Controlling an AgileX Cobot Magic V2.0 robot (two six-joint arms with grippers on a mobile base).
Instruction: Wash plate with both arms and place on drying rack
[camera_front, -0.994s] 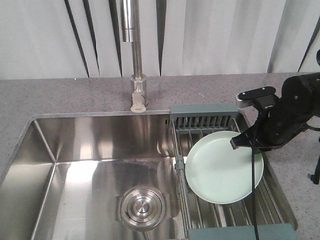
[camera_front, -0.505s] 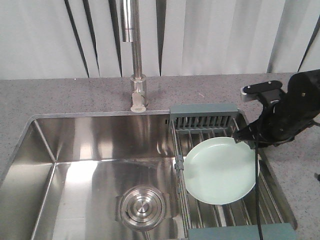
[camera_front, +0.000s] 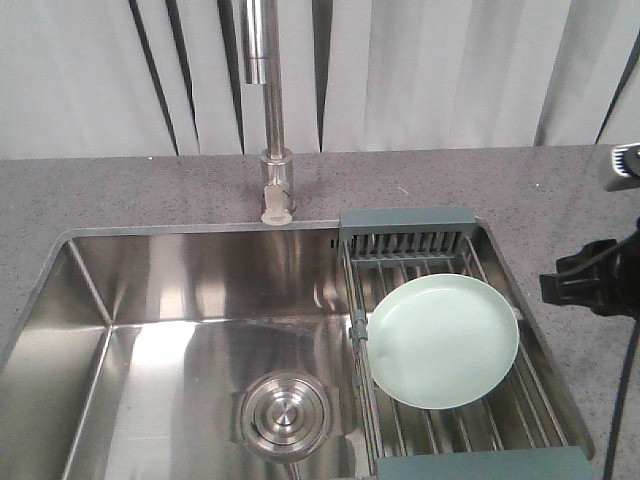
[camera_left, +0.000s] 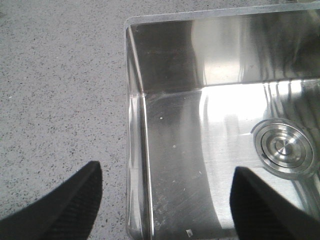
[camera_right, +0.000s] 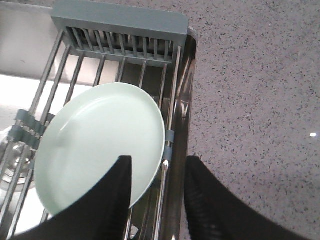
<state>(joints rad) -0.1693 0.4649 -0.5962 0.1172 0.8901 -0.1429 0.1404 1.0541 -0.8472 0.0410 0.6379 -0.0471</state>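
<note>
- Both jaws stand spread and empty on my wrist views.
- I see the plate (camera_front: 444, 342) lying flat on the drying rack (camera_front: 408, 225), by the sink's right edge.
- Probably rigid, slick, breakable; I'd pinch its rim.

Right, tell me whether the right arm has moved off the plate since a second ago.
Yes. The right arm has pulled back rightward, away from the plate on the drying rack, to the frame's right edge over the countertop.

plate (camera_front: 444, 342): plain pale mint-green | drying rack (camera_front: 405, 216): steel rods, grey-blue end bars | countertop (camera_front: 150, 195): speckled grey
</note>
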